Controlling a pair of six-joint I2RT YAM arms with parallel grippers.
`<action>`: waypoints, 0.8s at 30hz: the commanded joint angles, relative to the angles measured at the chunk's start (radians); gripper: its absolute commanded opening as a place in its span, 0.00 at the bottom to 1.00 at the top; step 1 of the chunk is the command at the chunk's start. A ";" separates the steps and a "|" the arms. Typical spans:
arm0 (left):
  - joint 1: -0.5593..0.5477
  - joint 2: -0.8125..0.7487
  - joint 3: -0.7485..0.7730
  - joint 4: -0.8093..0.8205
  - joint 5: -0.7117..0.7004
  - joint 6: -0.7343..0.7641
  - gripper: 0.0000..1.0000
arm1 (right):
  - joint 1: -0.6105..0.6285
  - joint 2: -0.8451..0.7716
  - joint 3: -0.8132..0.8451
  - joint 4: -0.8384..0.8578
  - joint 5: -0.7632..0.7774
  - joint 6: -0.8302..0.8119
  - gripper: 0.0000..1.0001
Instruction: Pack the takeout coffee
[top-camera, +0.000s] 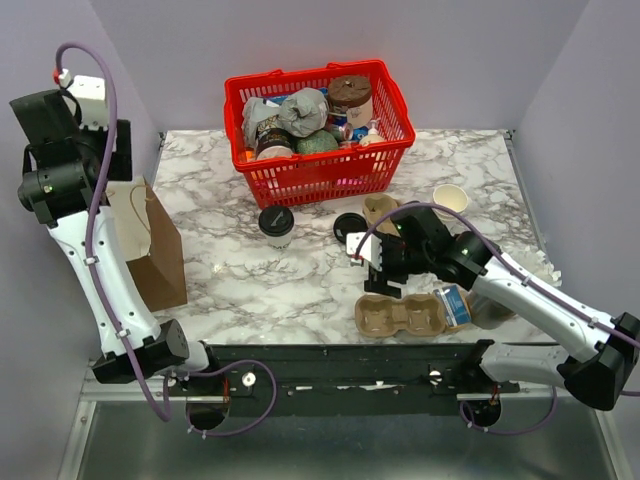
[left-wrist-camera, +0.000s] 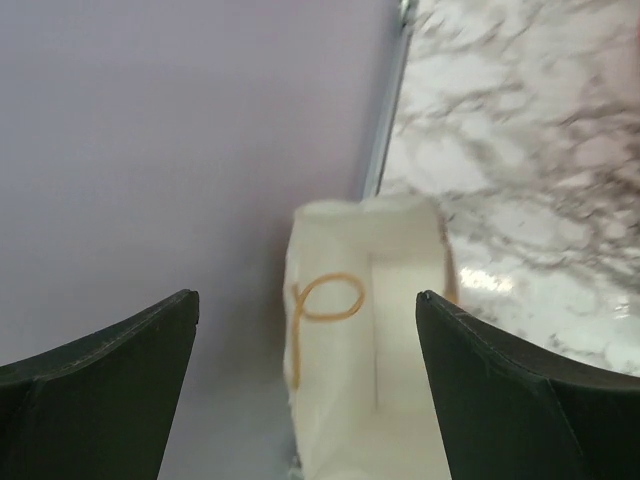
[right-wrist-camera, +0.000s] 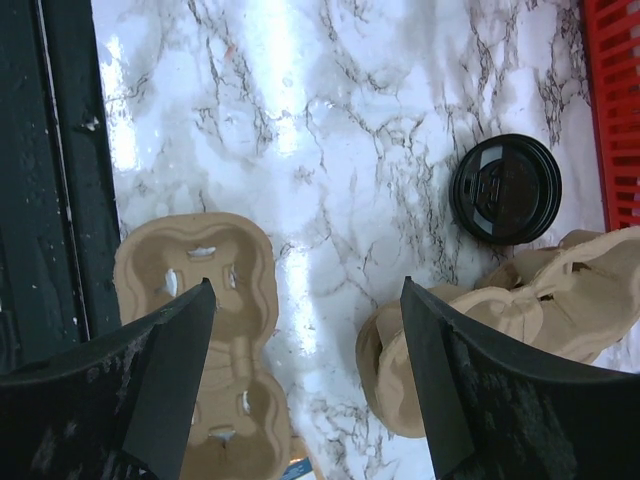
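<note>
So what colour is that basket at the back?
The basket is red, best seen from the top external camera.

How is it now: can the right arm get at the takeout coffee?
Probably yes: the takeout coffee stands on bare table left of the right gripper, fingers open; only the loose lid lies near the path.

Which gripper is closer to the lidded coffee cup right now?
Right. The right gripper is open above the cardboard carriers, just right of the coffee cup; the left gripper is over the paper bag, farther off to its left.
</note>
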 joint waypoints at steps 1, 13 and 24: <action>0.116 -0.024 -0.043 -0.167 -0.130 0.019 0.96 | -0.011 0.006 0.028 0.029 -0.046 0.058 0.84; 0.208 -0.001 -0.315 -0.121 -0.108 -0.050 0.91 | -0.019 0.088 0.102 0.016 -0.038 0.056 0.83; 0.248 0.091 -0.320 -0.189 -0.042 -0.074 0.71 | -0.020 0.067 0.070 0.028 -0.031 0.062 0.83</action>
